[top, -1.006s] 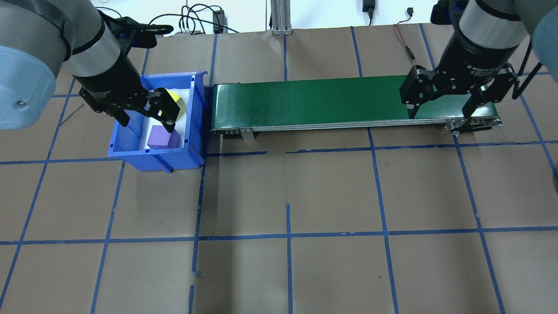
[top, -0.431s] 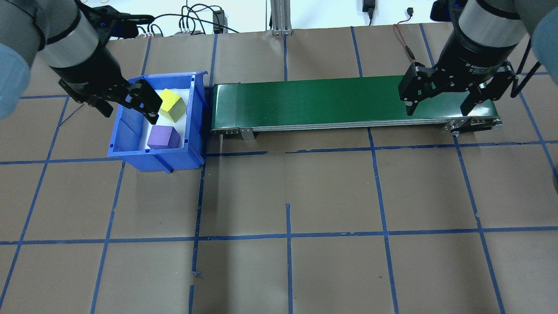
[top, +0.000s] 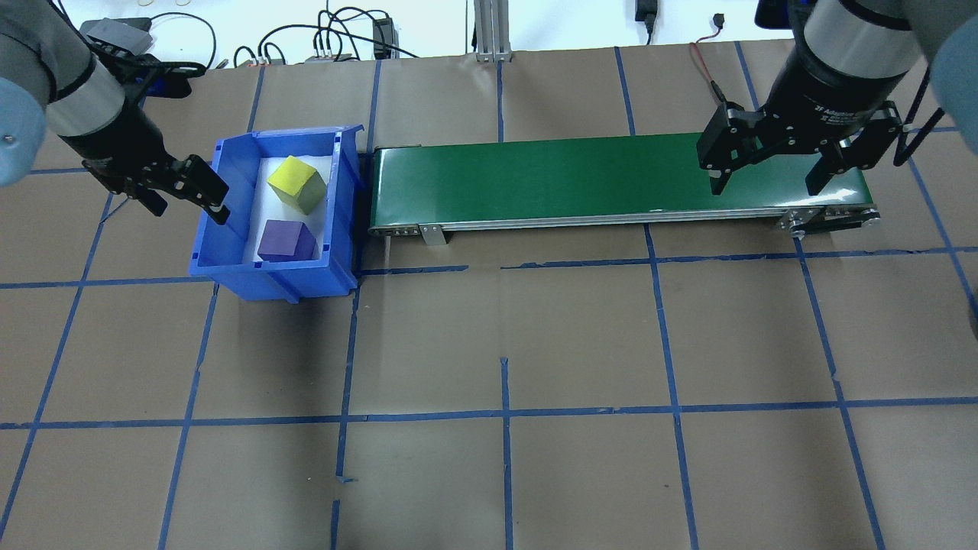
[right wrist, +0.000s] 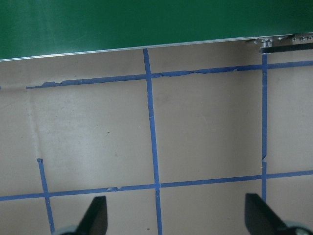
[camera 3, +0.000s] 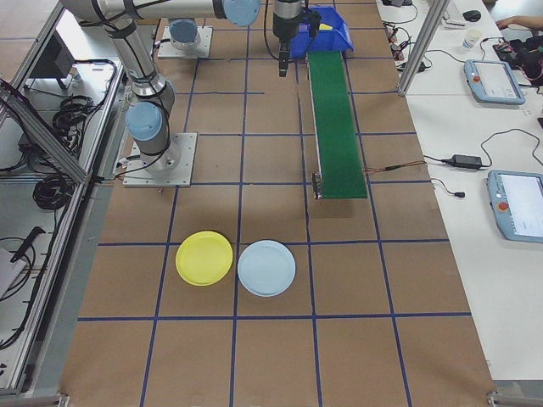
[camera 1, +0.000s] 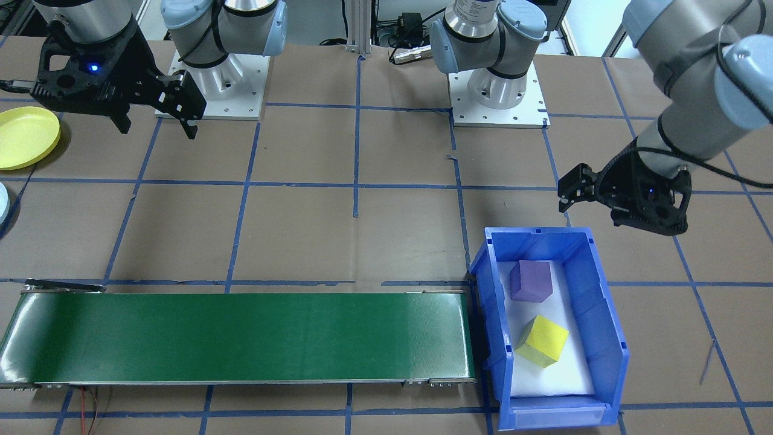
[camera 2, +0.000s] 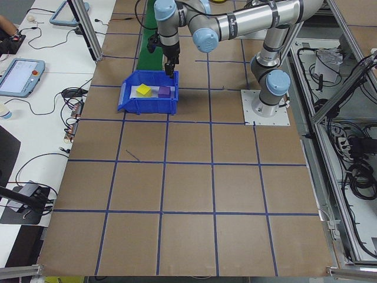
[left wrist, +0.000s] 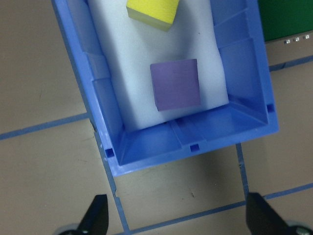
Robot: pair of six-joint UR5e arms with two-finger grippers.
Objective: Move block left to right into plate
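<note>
A light blue plate (camera 3: 266,267) lies beside the green conveyor (camera 3: 338,127).

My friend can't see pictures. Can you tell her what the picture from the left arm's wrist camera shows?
Looking straight down, a blue bin on brown paper holds a purple block in the middle and a yellow block at the top edge, both on a white liner. The left tool is open and empty, its two black fingertips at the bottom over the paper, outside the bin.

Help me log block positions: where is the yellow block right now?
In the overhead view the yellow block lies in the blue bin at the left, beyond the purple block, beside the green conveyor.
</note>
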